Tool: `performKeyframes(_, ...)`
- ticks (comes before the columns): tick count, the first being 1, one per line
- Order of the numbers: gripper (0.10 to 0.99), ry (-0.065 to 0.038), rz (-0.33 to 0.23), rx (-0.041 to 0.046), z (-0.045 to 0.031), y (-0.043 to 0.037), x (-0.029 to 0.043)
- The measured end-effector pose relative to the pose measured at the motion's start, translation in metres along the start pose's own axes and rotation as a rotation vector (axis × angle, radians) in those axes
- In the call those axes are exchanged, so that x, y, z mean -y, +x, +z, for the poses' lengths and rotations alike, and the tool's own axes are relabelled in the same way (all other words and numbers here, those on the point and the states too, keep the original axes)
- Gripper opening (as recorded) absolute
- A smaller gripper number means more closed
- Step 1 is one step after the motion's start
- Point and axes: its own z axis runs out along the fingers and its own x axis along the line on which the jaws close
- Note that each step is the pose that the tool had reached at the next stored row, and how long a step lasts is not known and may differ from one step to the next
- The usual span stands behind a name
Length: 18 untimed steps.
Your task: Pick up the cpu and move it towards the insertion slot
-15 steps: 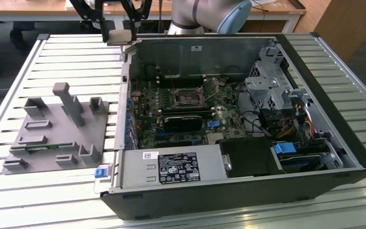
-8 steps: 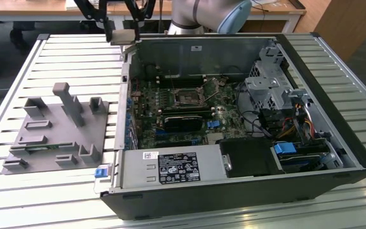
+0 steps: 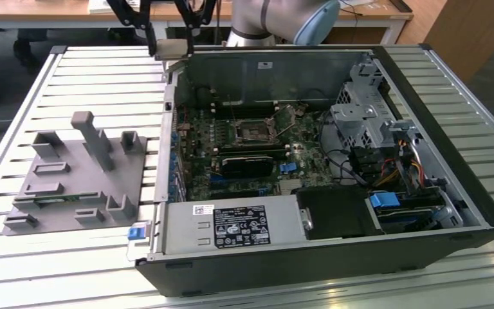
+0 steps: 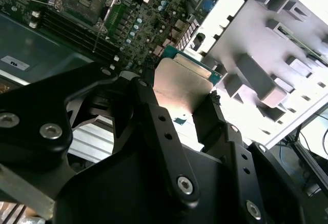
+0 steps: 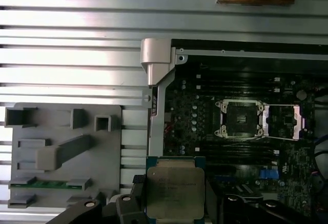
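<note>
Slatted aluminium worktop (image 3: 75, 71) carries an open PC case (image 3: 333, 257) lying on its side and a grey fixture block (image 3: 75, 174) beside it. End effector (image 5: 171, 203) is clamped on the cpu (image 5: 174, 190), gripped by opposite edges so the metal lid stays flat. Chip hangs above the case's edge, well apart from the insertion slot (image 5: 241, 119), whose retention frame stands open, presumably to receive it.
</note>
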Motion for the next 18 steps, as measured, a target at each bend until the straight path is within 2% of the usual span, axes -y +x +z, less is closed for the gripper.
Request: performKeyframes(18,0.541,0.000,0.000,0.0000,0.0001,-0.0163,-0.0022)
